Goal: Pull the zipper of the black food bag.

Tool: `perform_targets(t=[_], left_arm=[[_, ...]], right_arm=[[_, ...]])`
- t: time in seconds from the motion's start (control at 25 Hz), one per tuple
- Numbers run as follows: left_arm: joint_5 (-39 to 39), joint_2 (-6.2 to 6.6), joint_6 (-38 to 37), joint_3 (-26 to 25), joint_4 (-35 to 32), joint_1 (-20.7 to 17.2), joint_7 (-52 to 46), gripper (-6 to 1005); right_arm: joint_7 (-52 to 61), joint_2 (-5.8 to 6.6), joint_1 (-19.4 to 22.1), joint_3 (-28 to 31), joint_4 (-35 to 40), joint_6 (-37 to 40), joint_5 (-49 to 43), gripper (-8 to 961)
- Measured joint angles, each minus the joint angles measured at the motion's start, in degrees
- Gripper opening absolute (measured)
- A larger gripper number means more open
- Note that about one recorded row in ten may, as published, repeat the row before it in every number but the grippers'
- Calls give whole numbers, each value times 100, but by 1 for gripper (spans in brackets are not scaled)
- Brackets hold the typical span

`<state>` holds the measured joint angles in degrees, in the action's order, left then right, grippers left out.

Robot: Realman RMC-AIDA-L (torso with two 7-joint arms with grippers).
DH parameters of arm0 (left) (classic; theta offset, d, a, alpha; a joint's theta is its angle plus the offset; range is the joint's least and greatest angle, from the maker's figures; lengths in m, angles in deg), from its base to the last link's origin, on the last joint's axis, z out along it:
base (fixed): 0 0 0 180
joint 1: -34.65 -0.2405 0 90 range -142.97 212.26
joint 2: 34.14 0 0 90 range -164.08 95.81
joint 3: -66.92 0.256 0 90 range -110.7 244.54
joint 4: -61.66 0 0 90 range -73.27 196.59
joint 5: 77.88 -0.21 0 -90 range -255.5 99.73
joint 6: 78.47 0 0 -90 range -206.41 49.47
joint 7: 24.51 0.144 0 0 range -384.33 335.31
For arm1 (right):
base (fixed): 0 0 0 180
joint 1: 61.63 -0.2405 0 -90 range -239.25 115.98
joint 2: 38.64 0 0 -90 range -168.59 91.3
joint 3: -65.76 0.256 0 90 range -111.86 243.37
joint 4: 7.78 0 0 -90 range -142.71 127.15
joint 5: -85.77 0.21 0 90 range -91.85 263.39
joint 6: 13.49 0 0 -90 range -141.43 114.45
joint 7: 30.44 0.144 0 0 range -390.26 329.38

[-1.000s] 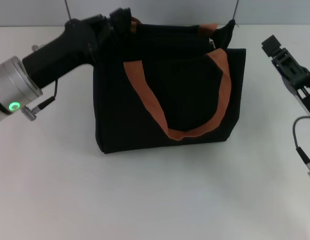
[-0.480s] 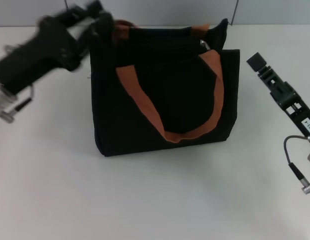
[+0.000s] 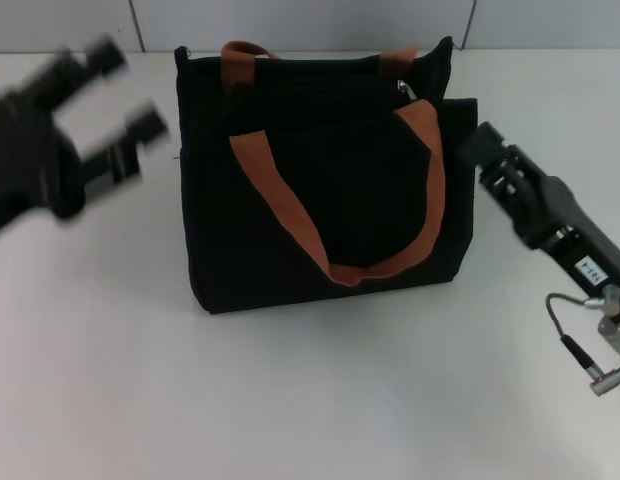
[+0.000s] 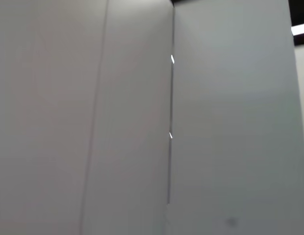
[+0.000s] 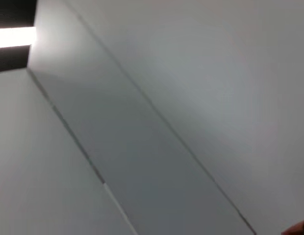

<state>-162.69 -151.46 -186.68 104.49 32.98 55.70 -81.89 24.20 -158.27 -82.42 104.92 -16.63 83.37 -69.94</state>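
The black food bag point(image 3: 320, 210) stands upright in the middle of the white table, with two rust-brown handles point(image 3: 290, 215). The small silver zipper point(image 3: 405, 90) sits near the right end of the bag's top edge. My left gripper point(image 3: 125, 92) is off to the left of the bag, blurred by motion, open and empty, clear of the bag. My right gripper point(image 3: 478, 145) is close beside the bag's upper right side, a little below and to the right of the zipper. Both wrist views show mostly grey wall panels.
The white table point(image 3: 310, 400) spreads in front of the bag. A grey panelled wall point(image 3: 310, 20) runs right behind it. A cable with a metal plug point(image 3: 595, 370) hangs from the right arm.
My left gripper has drawn back to the left, away from the bag's top left corner. My right gripper has moved left and nearer, up to the bag's right side. The bag shifted slightly.
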Motion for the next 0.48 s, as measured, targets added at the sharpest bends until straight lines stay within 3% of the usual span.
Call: perform_targets(t=[0.08,0.28,0.48], left_arm=[[-596,59,-65,118,-7,-328,158,683],[-1650,19,-231,142,-2,-653,814,754],[-2263,-57,-188,145,41,-582,924,782]], right_arm=[[-444,15,-36,-124,97,101,-2,385],[-1382,34,-77,-297,237,547,-239,473],[-1775,37,-179,-476,542,1016,-513,705]])
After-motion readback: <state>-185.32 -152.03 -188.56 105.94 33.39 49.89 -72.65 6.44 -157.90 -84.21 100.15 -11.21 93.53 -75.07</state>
